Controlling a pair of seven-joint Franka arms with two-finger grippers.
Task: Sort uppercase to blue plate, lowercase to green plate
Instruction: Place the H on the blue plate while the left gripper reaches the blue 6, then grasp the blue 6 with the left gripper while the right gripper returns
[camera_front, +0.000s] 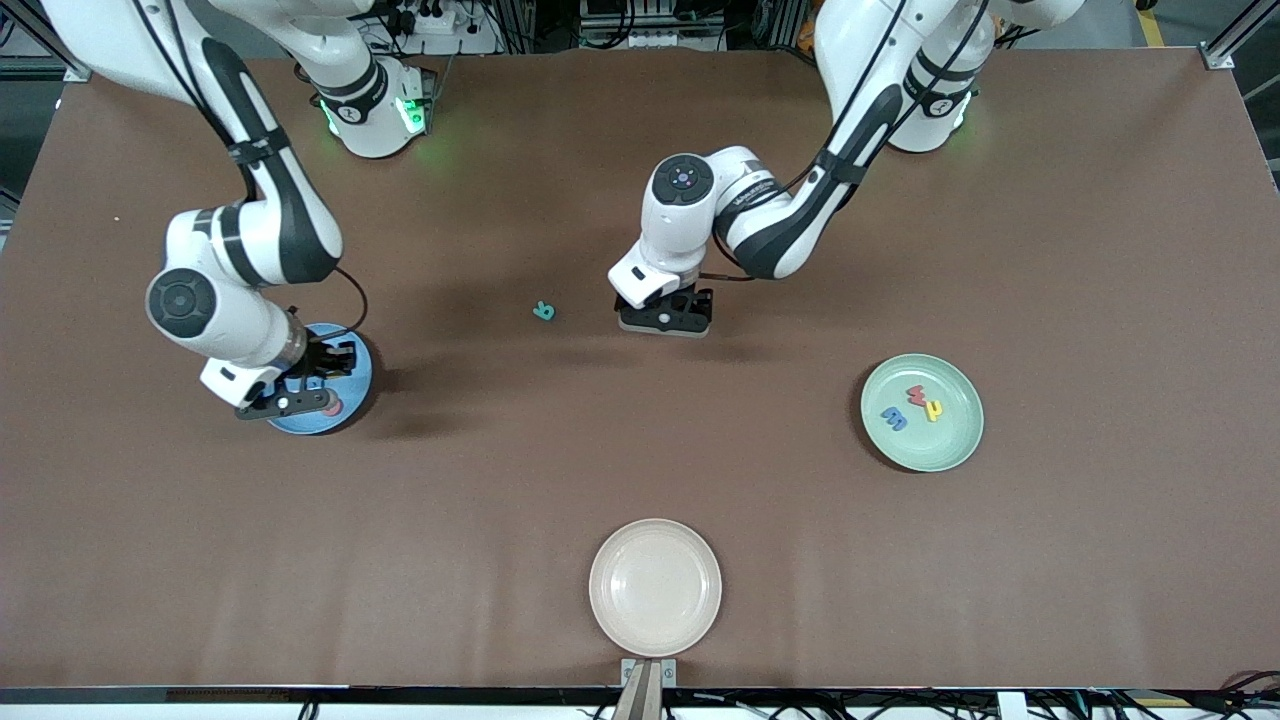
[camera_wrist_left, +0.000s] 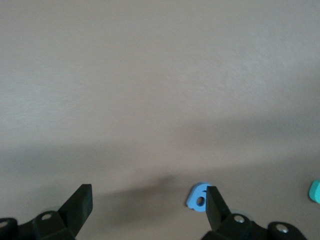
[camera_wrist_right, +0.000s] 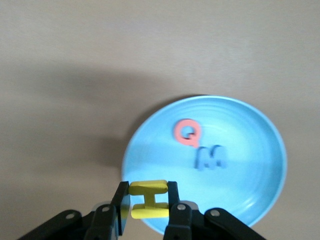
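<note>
- Gripping a yellow H (camera_wrist_right: 148, 199) between the closed-in fingers of the right gripper (camera_wrist_right: 148, 202), over the rim of the blue plate (camera_wrist_right: 250, 150) at the right arm's end of the table.
- Lying on that plate, apart from the held letter: a red Q (camera_wrist_right: 187, 132) and a blue M (camera_wrist_right: 211, 158), just beside each other.
- Hovering low over the bare table near its middle: the left gripper (camera_wrist_left: 149, 202), jaws spread wide and holding nothing.
- Lying just inside one fingertip (camera_wrist_left: 216, 200) of it: a blue g (camera_wrist_left: 198, 196); showing only in the left wrist view, hidden under the hand in the front view.
- Lying near that gripper, toward the right arm's end: a teal letter (camera_front: 543, 311).
- Sitting toward the left arm's end: the green plate (camera_front: 955, 440), carrying a red m (camera_front: 915, 394), a yellow r (camera_front: 932, 409) and a blue m (camera_front: 894, 419).
- Standing nearest the front camera: a cream plate (camera_front: 655, 585).
</note>
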